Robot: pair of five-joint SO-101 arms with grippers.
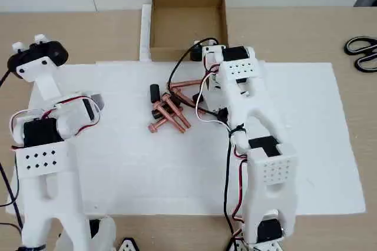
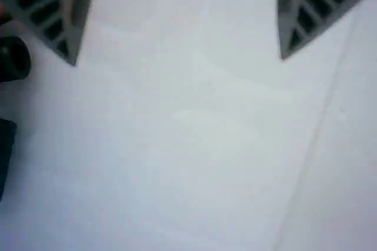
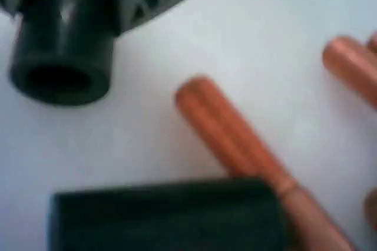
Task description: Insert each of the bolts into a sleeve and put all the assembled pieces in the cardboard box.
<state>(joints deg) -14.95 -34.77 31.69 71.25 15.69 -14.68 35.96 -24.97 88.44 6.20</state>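
The copper bolts (image 1: 171, 112) lie in a loose pile on the white foam sheet (image 1: 147, 168) near the middle of the desk (image 1: 88, 33). A black sleeve (image 1: 155, 93) lies at the pile's far left edge. How many sleeves lie among the bolts is hard to make out, since the pieces overlap. The cardboard box (image 1: 185, 24) stands at the far edge of the foam, beyond the pile.

The right hand (image 1: 205, 62) is low over the foam, just right of the pile and near the box's near right corner. The arm's own white body covers much of it, so I cannot tell whether it is open or closed. Its wrist view shows a black sleeve (image 3: 59, 68) with its hollow end facing the camera, partly under dark ribbed plastic. A bolt (image 3: 235, 145) lies beside it. The bolt's lower part runs past the right end of a black block (image 3: 165, 215) too blurred to identify.

The left hand (image 2: 177, 59) hangs open over bare foam at the sheet's left side, holding nothing. Two dark shapes (image 2: 12, 56) are cut off at the edge of its wrist view.

Scissors (image 1: 362, 50) are cut off at the desk's far right.
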